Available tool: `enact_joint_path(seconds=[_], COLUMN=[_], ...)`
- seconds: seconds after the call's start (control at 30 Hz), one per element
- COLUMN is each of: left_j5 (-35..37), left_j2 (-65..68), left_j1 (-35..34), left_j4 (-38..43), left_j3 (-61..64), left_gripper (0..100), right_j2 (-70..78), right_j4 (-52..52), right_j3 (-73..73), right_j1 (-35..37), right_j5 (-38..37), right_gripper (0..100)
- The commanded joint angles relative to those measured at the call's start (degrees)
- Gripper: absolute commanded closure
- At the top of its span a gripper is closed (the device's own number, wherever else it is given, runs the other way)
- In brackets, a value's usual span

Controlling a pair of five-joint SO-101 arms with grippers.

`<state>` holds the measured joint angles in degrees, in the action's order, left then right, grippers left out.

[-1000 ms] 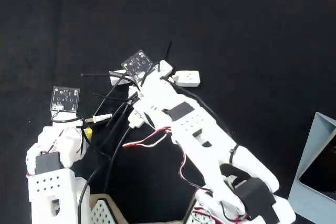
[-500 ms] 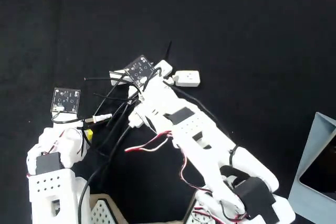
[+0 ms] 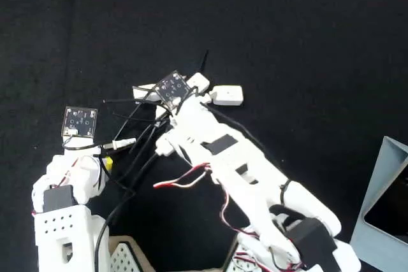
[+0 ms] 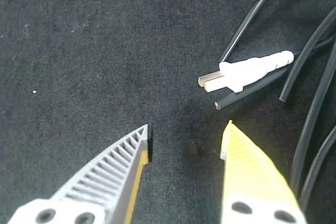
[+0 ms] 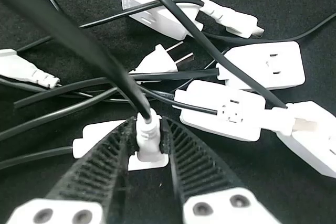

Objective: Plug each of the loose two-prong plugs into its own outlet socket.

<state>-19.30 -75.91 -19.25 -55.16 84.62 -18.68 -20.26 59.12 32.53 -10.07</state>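
Right now the white two-prong plug on a black cord [image 5: 148,144] is in the right gripper [image 5: 147,125]. The black ribbed fingers [image 5: 105,171] are nearly closed and pinch the plug body, and the cord runs up out of the grip. Its prongs are hidden under the body. A white piece under the fingertips is too covered to identify.

The right arm [image 3: 236,157] is based at the 5 o'clock edge of the high view. It stretches toward 11 o'clock, with the wrist over the socket pile just off table centre.

Near the held plug:
- A second loose white two-prong plug [image 5: 157,62] lies with its prongs bare.
- There are several white rectangular outlet socket blocks [image 5: 220,109], one of them cut off by the frame edge.
- Black cords [image 5: 68,38] drape across the plugs and sockets and cover parts of them.

The left gripper [image 4: 188,127] has one grey and one yellow finger, spread wide with nothing held, over the black cloth table [image 4: 79,51].

A third white plug lying flat [image 4: 247,71] is near the yellow fingertip but not touching it. Cords run beside and under it.

In the high view the left arm [image 3: 64,224] is folded at the 7 o'clock corner, and that plug is at its 1 o'clock.

A grey-blue panel [image 3: 382,202] sits at the 4 o'clock edge, cut off by the frame.
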Motion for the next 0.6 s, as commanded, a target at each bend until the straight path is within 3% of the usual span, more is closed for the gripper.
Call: enact_joint_path(seconds=[0.0,0.23,0.57], left_j5=[0.4,0.4,0.7], left_j2=[-0.5,-0.5,-0.5], left_j1=[-0.3,-0.3,0.1], left_j4=[1.0,0.9,1.2], left_j3=[-0.4,-0.4,-0.8], left_gripper=[77,77,77], right_j2=[0.5,0.4,-6.7], right_j4=[0.4,7.6,9.1], right_j3=[1.8,4.2,6.4], right_j1=[0.5,0.3,0.2], right_j5=[0.2,7.6,10.0], right_gripper=[98.6,98.6,98.6])
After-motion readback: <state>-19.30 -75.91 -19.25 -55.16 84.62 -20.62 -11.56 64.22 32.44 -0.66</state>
